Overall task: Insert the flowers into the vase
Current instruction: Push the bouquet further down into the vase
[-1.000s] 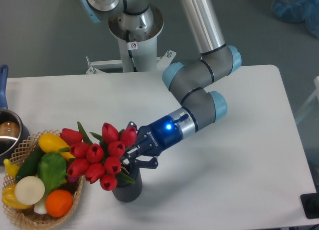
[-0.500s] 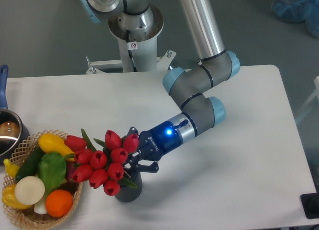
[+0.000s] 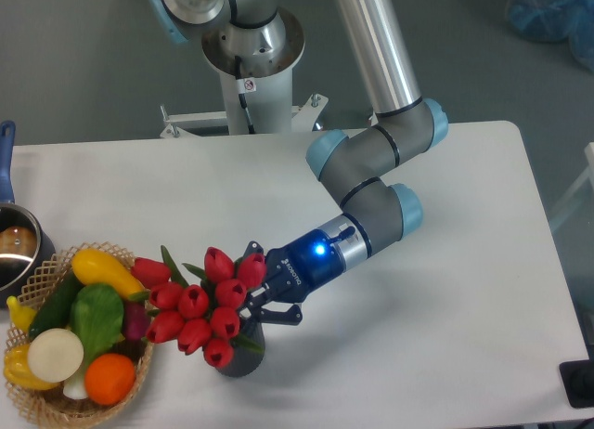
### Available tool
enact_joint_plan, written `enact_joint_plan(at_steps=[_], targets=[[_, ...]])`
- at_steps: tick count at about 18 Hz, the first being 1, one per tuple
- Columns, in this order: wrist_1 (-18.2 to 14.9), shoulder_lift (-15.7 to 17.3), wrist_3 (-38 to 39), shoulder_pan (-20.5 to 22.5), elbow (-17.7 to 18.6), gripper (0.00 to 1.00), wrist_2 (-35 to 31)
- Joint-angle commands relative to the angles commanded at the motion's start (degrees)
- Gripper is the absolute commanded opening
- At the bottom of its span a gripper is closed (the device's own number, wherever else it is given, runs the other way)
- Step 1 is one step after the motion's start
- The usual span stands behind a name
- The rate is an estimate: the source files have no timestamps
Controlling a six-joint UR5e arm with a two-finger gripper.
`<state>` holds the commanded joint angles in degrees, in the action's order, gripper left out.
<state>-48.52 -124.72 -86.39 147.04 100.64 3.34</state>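
Gripper (image 3: 249, 308): positioned low in the centre of the frame, just above the vase; the jaws are seen clenched on the flowers at the stem end.
Flowers (image 3: 200, 304): a bunch of red tulips held tilted, buds spread toward the lower left, stems directed toward the vase mouth; whether the stems are already inside cannot be told, as the junction is hidden by buds and jaws.
Vase (image 3: 239, 355): dark ribbed cylinder standing upright on the bench (image 3: 445, 290) at the lower centre, partly covered by the bouquet.
Stage: insertion is judged to be in progress, with release not yet made.
Risk, tipping: the vase is narrow and looks light; a sideways push from tilted stems could topple it.
Risk, jamming: the bouquet is wider than the mouth, so leaves or stems may catch on the rim.
Risk, collision: the basket of vegetables (image 3: 79, 331) lies just beside the buds at the lower left and may be brushed.
Risk, fall-out: release while tilted may let the bunch lever out.
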Motion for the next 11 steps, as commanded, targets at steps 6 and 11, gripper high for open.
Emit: enact_joint_plan(at_steps=[6, 11], targets=[[0.0, -0.2, -0.8, 0.0, 0.5, 0.1, -0.1], [0.1, 0.0, -0.9, 0.0, 0.8, 0.15, -0.1]])
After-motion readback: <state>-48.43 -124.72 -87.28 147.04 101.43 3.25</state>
